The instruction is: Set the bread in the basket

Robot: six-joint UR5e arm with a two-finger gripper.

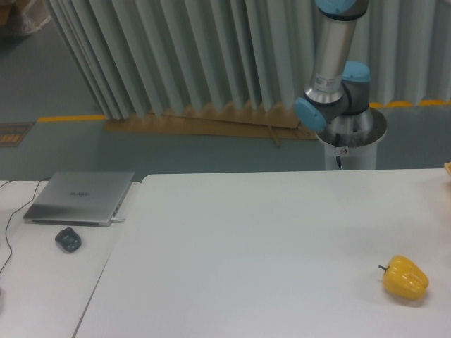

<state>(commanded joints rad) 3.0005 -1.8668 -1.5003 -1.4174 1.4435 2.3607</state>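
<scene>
On the side table at the far left, a closed laptop (79,198) lies near the back edge with a dark mouse (68,240) just in front of it. The white table (261,239) to its right carries only a yellow pepper (405,277) near its front right corner; neither the bread nor the basket shows anywhere, so both presumably sit beyond the right edge of the view. Behind the table's back edge rises the arm (332,77), its upper part cut off, so the gripper is out of sight and I cannot tell whether it grasps anything. To do this step well, the arm should find the bread first, not mistake the pepper for it, and approach from above.
</scene>
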